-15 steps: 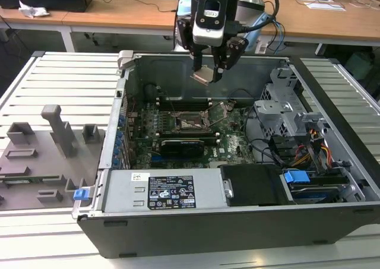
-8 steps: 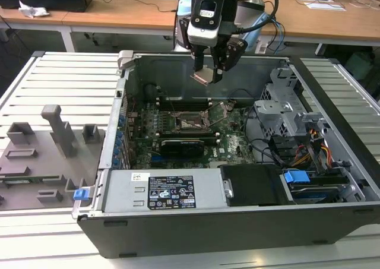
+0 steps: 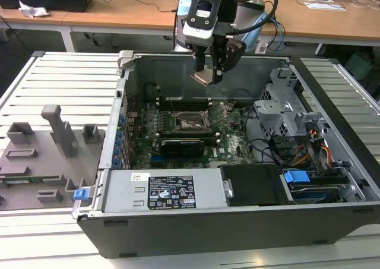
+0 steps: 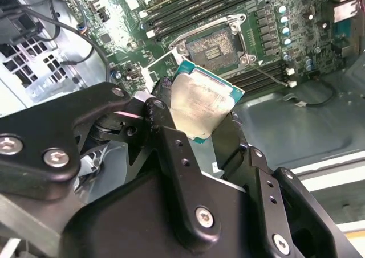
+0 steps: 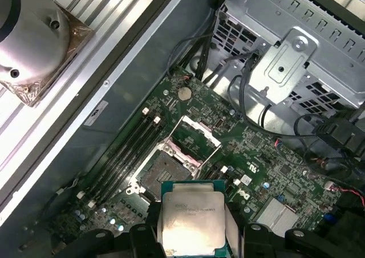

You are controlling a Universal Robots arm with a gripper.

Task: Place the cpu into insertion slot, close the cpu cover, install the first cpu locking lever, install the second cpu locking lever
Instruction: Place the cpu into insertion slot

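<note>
Pincer (image 3: 209, 74) pinched the cpu (image 5: 191, 224) by two opposite edges, well above the insertion slot (image 5: 165, 175), which lay empty beneath it with the cpu cover (image 5: 197, 137) raised open; seating, cover closing and both levers were apparently not yet done.

arm (image 3: 246, 10): silver-grey, pale blue cap | cables (image 3: 275, 13): black and blue, at wrist | gripper (image 3: 208, 74): black jointed links | screws (image 4: 204, 216): silver, round heads | fingers (image 4: 169, 130): black, flat, small holes

Exterior view over the case (image 3: 249, 227); both wrist views above the insertion slot (image 4: 219, 48) (image 5: 164, 177)
</note>
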